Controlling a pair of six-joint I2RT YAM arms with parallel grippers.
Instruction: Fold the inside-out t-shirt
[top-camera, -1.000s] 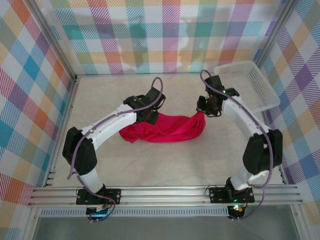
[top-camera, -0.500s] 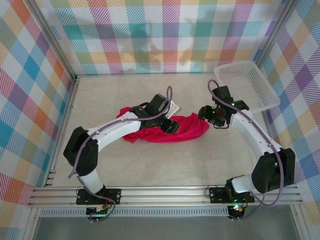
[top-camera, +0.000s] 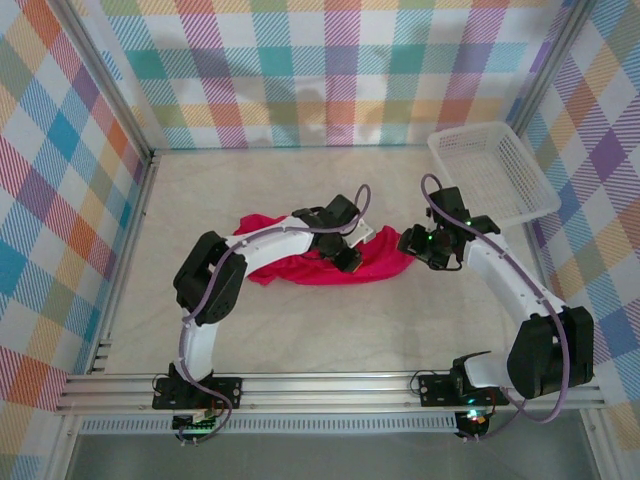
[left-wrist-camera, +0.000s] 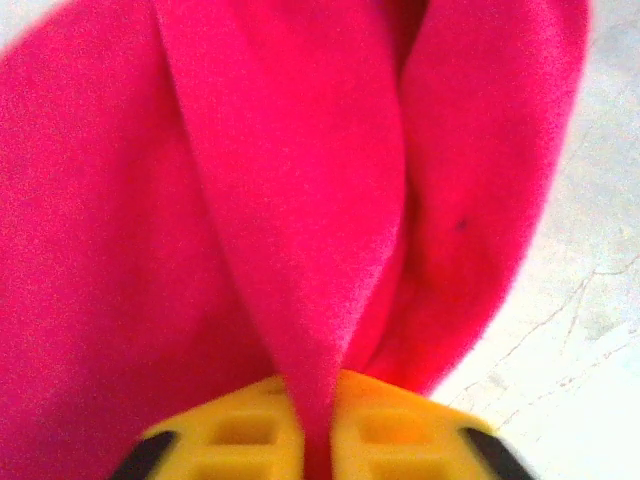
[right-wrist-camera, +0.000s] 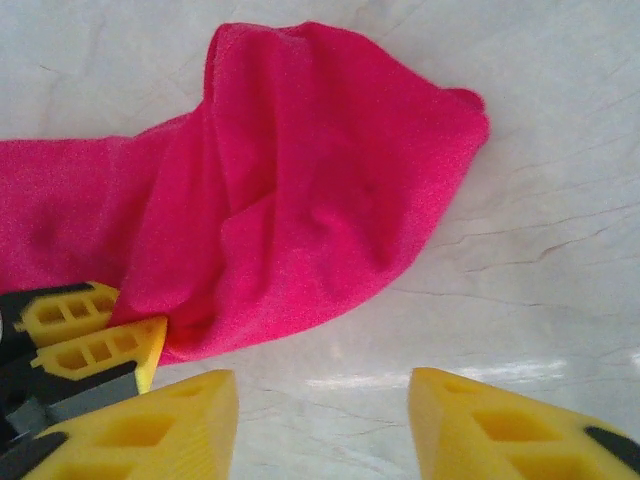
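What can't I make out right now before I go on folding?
- Top view: left arm covers part of the shirt; sleeves and collar are lost in the bunched cloth.
- Left wrist view: blurred, too close; bottom edge cuts off the left jaws pinching a fold.
- Right wrist view: left edge cuts the shirt; bottom edge cuts the open right jaws.

I count one crimson-red soft cloth t-shirt (top-camera: 385, 264) and one white mesh rectangular basket (top-camera: 492, 172) on the single pale marbled tabletop (top-camera: 300, 330). Two white-and-black jointed arms are mine to drive, the left arm (top-camera: 265, 238) and the right arm (top-camera: 500, 275). They carry two yellow-fingered pincers, the left pincer (left-wrist-camera: 315, 440) and the right pincer (right-wrist-camera: 325, 410).
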